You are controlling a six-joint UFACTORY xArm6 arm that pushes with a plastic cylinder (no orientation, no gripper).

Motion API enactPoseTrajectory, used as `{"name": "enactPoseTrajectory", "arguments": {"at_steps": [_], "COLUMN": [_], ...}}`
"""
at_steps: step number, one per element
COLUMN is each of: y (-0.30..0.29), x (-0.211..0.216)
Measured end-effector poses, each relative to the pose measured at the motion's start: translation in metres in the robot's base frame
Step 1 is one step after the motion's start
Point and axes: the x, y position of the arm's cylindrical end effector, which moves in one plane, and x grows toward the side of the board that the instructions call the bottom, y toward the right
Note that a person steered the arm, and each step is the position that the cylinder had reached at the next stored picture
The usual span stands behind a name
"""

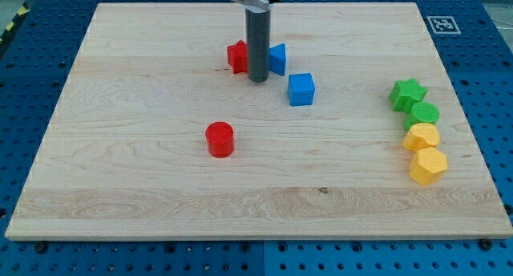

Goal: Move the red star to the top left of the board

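- My tip [257,80] rests on the bench [120,188] near the middle of its top part, wedged between two blocks: the red star [236,56] just at its left and a blue block [277,58] just at its right.
- There is no gripper on this arm, so nothing opens or closes; the rod only pushes, and it holds nothing.
- The red star sits partly hidden behind the rod, and whether my tip touches it I cannot tell. It lies well short of the top-left corner, so the task looks barely begun.
- To do this step well, I judge the push should go toward the view's left and slightly up, with my tip set on the star's right and lower side, aimed through its middle so it does not spin off.
- A star's points can catch and turn it, so short, corrected pushes seem wiser than one long sweep.
- The path leftward looks free of blocks; the blue cube [301,89], the red cylinder [219,139] and the green and yellow blocks at the view's right are out of the way.
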Motion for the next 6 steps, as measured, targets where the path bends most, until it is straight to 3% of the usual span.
{"name": "enactPoseTrajectory", "arguments": {"at_steps": [1, 3, 5, 6], "y": [-0.009, -0.116, -0.125, -0.165], "x": [-0.023, -0.079, -0.060, -0.088]}}
